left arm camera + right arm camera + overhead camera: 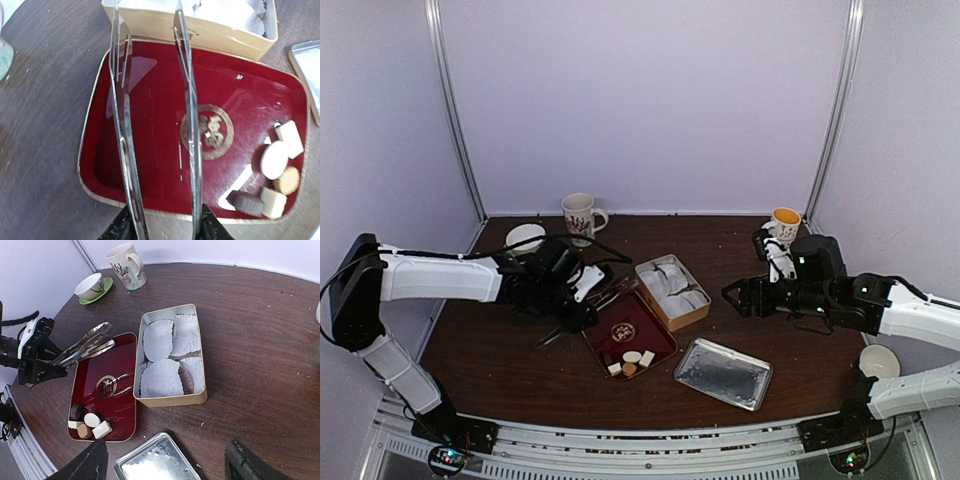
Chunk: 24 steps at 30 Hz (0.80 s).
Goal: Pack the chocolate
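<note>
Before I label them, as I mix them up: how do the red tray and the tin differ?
The tray is red and shallow; the tin is tan and deeper. The tray holds chocolates at one end; the tin holds white paper liners. Both are rounded rectangles, side by side.

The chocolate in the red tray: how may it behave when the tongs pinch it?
Probably light: the chocolate pieces look tiny against the red tray. The round white piece may slip or roll between the smooth tongs; the cube-like piece should pinch easier. Crowded in one corner, neighbours may get pushed.
</note>
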### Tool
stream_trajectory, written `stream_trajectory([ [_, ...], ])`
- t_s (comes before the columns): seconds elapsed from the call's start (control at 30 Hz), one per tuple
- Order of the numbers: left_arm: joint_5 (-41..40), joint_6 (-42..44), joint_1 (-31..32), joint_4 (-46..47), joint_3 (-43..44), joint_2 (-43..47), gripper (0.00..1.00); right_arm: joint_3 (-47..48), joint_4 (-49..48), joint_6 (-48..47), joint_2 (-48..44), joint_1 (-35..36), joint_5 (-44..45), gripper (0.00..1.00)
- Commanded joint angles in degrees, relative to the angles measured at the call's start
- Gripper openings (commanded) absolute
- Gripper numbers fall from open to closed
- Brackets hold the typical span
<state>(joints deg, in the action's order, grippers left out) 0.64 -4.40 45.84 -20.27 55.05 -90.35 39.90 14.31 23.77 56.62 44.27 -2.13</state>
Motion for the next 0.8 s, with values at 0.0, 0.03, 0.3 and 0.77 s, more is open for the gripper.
stream_trajectory([
  [0.0,1.7,-3.21,-0.32,-11.66,2.13,5.25,0.42,1.25,-0.72,0.1,-1.21,-0.05,-0.64,0.81],
  [0.03,1.72,-3.89,-0.26,-14.01,2.17,6.62,0.42,1.13,-0.69,0.05,-1.39,-0.06,-0.71,0.81],
  [0.3,7.55,-8.22,3.73,-29.35,5.23,13.16,0.45,0.93,-0.09,-0.63,-2.51,-0.06,-0.76,0.81],
  [0.77,-5.13,-5.33,19.52,-39.42,13.1,3.9,0.44,0.06,6.16,-3.61,-8.79,-0.02,4.53,0.82],
])
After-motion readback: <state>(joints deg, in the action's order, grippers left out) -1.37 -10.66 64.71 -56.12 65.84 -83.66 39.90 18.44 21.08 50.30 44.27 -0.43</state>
